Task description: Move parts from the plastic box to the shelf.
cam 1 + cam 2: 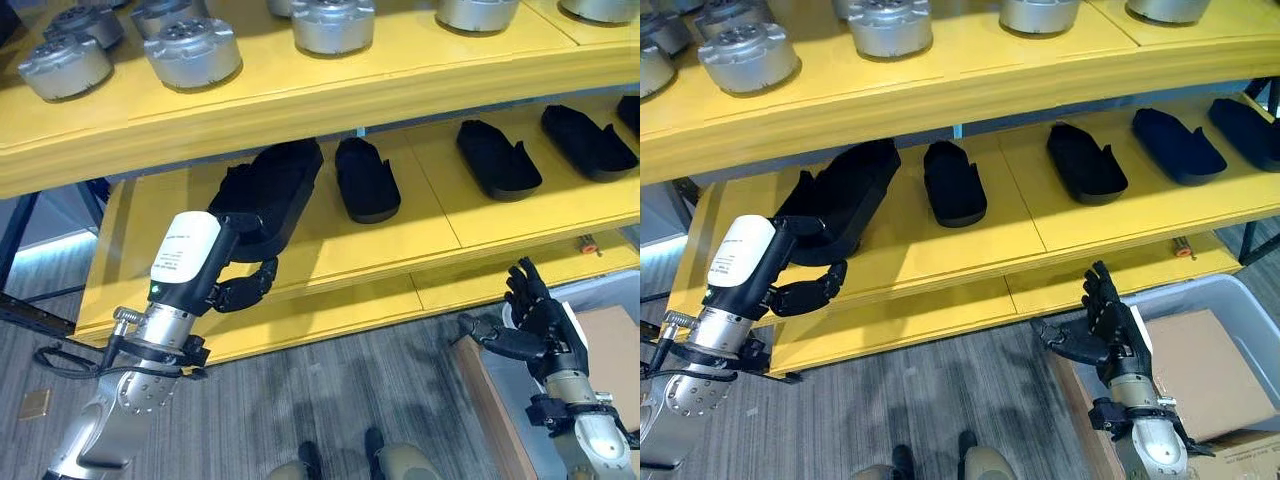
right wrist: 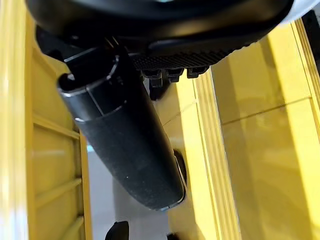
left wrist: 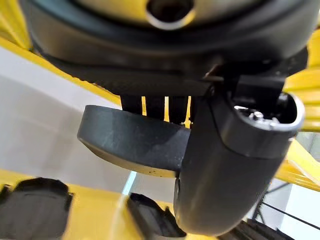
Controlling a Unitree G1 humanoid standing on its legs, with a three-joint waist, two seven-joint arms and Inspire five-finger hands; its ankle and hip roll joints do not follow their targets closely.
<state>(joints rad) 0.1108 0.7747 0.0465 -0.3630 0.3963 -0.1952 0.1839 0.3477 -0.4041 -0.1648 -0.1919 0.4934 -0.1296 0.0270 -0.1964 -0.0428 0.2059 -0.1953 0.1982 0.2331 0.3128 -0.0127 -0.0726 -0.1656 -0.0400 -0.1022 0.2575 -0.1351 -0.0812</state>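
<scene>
1 black part [image 1: 272,195] is gripped in our left hand [image 1: 240,285] over the lower shelf [image 1: 430,215], so we'd slide it flat beside its neighbour [image 1: 366,180]; right hand [image 1: 535,315] idles, fingers relaxed.

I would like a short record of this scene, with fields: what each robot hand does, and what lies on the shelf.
left robot hand: fingers curled round a black part, at the lower shelf
right robot hand: open, holds nothing, beside the plastic box
lower shelf: more black parts in a row
upper shelf: silver round parts
</scene>
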